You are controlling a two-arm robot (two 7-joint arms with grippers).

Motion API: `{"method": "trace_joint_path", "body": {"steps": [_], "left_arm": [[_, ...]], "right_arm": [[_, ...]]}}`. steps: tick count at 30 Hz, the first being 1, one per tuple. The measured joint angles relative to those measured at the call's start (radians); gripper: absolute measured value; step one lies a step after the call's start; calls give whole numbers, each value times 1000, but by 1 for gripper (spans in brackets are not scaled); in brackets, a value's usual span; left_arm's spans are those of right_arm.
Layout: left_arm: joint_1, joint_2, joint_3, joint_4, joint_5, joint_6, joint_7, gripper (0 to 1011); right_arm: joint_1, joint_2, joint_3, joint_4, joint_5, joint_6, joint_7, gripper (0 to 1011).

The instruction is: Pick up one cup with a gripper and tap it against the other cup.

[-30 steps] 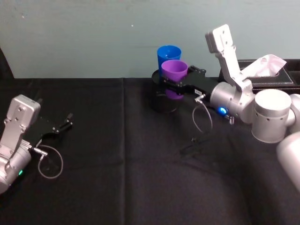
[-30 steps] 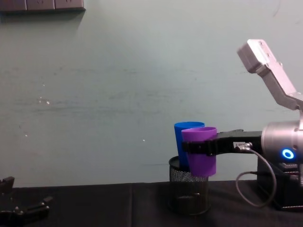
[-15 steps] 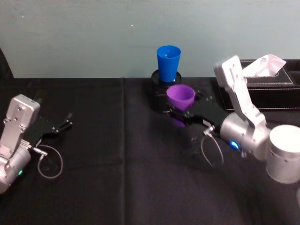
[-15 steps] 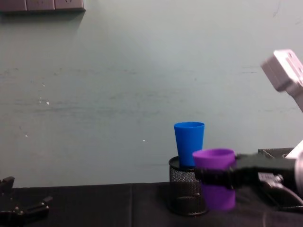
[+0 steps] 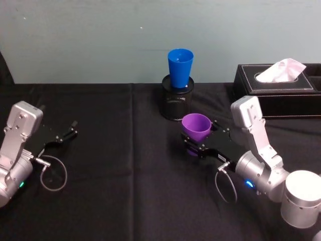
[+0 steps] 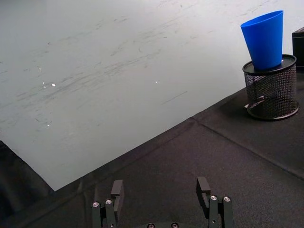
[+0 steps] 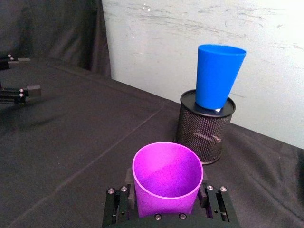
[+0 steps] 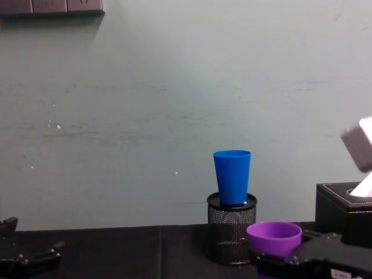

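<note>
The purple cup (image 5: 195, 127) sits upright between the jaws of my right gripper (image 5: 197, 142), which is shut on its lower body, low over the black cloth. In the right wrist view the purple cup (image 7: 167, 178) is wedged between the black fingers (image 7: 117, 205). The blue cup (image 5: 180, 67) stands on top of a black mesh pen holder (image 5: 175, 103) by the back wall, well behind the purple cup and apart from it. The chest view has the blue cup (image 8: 232, 176) above and left of the purple cup (image 8: 274, 238). My left gripper (image 5: 65, 135) rests open at the far left.
A black tissue box (image 5: 276, 83) with a white tissue stands at the back right, close to the right arm. The wall runs just behind the mesh holder (image 7: 205, 126). Black cloth (image 5: 125, 191) covers the table between the two arms.
The right gripper has carried the purple cup away from the blue cup, back toward me and down to near the cloth. The blue cup and the left arm have stayed put.
</note>
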Motion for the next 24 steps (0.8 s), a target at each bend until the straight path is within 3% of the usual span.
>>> {"method": "trace_joint_path", "body": {"steps": [6, 16, 24], "left_arm": [[0, 0, 0, 0, 0, 0, 0, 1000], [0, 0, 0, 0, 0, 0, 0, 1000], [0, 0, 0, 0, 0, 0, 0, 1000]], "right_arm": [[-2, -25, 3, 56, -17, -55, 13, 736], [-1, -40, 7, 87, -37, -68, 28, 741], [-3, -50, 16, 90, -49, -36, 19, 926]]}}
